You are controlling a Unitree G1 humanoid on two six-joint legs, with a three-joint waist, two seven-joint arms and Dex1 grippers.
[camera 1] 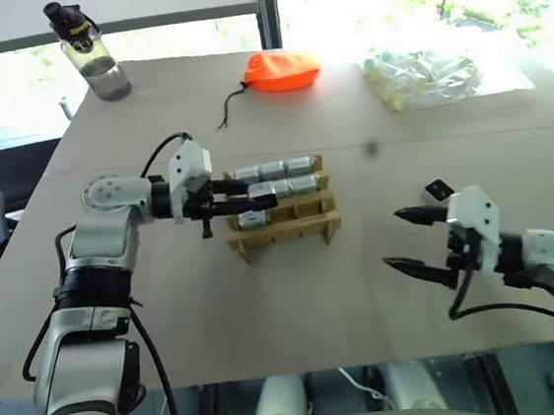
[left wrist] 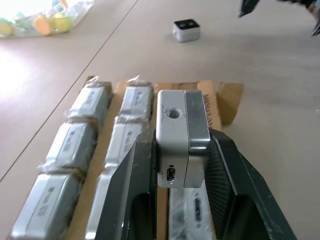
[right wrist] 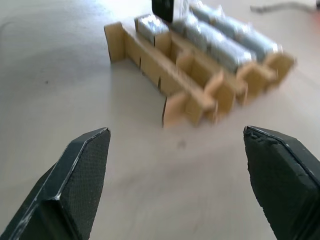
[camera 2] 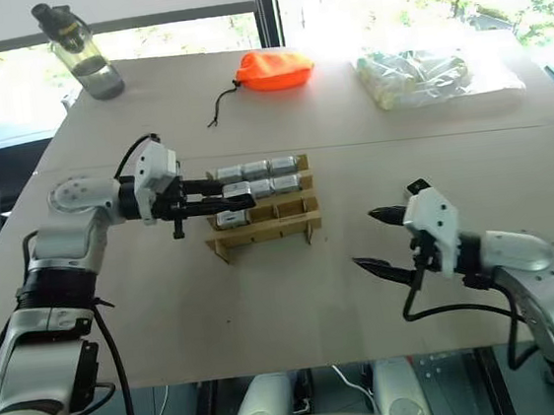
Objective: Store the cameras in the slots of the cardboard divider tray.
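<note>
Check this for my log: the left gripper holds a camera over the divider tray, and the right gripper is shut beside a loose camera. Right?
Not quite: the right gripper is open, its fingers wide apart in the right wrist view. The left gripper does hold a camera over the cardboard divider tray; a loose camera lies nearby.

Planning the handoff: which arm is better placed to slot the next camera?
Left: its claw already grips a camera right over the cardboard divider tray. The right claw hangs open, apart from the tray.

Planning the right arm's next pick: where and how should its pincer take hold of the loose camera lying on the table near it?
Probably from above, across two opposite side walls. The loose camera lies flat on the table, black lens face up, apart from the cardboard divider tray, with clear table around it. The right pincer is open beside it.
</note>
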